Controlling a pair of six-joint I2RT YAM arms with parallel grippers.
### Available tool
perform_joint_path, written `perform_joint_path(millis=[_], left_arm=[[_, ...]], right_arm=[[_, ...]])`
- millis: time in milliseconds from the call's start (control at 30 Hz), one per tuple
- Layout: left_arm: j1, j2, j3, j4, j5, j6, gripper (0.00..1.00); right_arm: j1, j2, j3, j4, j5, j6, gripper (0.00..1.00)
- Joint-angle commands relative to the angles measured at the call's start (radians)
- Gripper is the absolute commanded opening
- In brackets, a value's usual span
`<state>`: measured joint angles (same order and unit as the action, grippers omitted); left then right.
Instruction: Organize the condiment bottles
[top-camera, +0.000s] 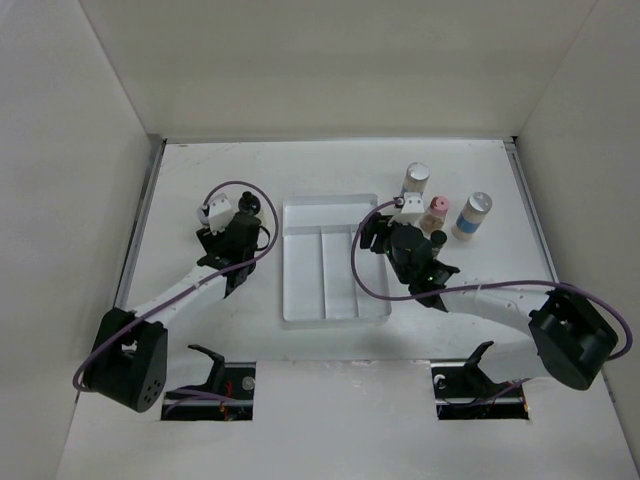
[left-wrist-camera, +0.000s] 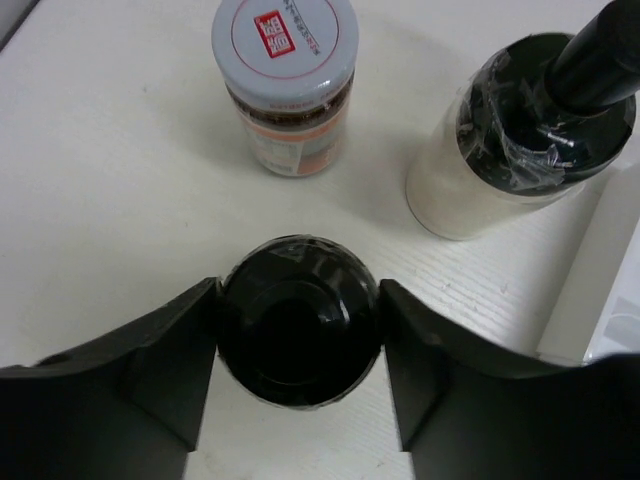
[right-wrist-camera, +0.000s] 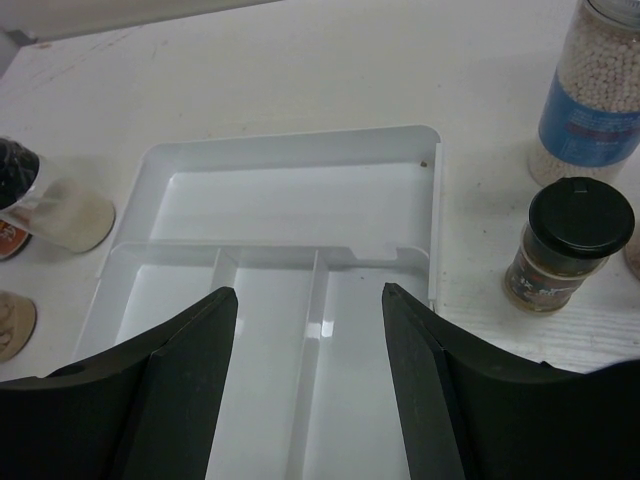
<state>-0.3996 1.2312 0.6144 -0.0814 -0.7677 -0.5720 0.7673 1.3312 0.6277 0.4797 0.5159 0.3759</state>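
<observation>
My left gripper (left-wrist-camera: 298, 345) is shut on a black-capped condiment bottle (left-wrist-camera: 298, 320), with a finger pressed to each side of its cap. Beyond it stand a silver-lidded bottle (left-wrist-camera: 285, 80) with a red mark on the lid and a black-capped bottle of white contents (left-wrist-camera: 500, 170). In the top view the left gripper (top-camera: 238, 232) hides the held bottle. The right gripper (right-wrist-camera: 310, 330) hangs open over the white tray (right-wrist-camera: 290, 195), nothing between its fingers. Right of the tray stand a black-capped brown bottle (right-wrist-camera: 570, 245) and a blue-labelled bottle (right-wrist-camera: 598, 90).
The tray (top-camera: 305, 280) lies at the table's middle, between the two arms. At the back right stand a silver-capped bottle (top-camera: 417, 178), a pink-capped bottle (top-camera: 436, 210) and a blue-and-white bottle (top-camera: 472, 215). White walls enclose the table on three sides.
</observation>
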Motion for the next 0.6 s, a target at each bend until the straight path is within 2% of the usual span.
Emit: perform_joint_path(millis=[0, 67, 167, 267, 400, 467, 567], left_arm=[[0.005, -0.004, 0.015, 0.068, -0.007, 0.003, 0.49], [0.003, -0.01, 0.013, 0.065, -0.01, 0.003, 0.36], [-0.032, -0.071, 0.001, 0.036, -0.03, 0.003, 0.28], [-0.127, -0.185, -0.007, -0.015, -0.062, 0.006, 0.28], [-0.283, -0.253, 0.077, -0.1, -0.1, -0.009, 0.29], [-0.348, -0.208, 0.145, -0.093, -0.122, -0.011, 0.29], [-0.374, -0.072, 0.261, -0.032, -0.093, 0.004, 0.3]], right_arm=[[0.011, -0.001, 0.046, 0.034, 0.006, -0.019, 0.66], [0.014, 0.0, 0.047, 0.036, 0.007, -0.022, 0.66], [0.014, 0.003, 0.046, 0.04, 0.007, -0.022, 0.66], [0.014, -0.01, 0.04, 0.042, 0.013, -0.022, 0.66], [0.014, -0.018, 0.033, 0.048, 0.007, -0.012, 0.66], [0.014, -0.018, 0.033, 0.048, 0.012, -0.012, 0.66], [0.013, -0.023, 0.026, 0.051, 0.013, -0.008, 0.66]])
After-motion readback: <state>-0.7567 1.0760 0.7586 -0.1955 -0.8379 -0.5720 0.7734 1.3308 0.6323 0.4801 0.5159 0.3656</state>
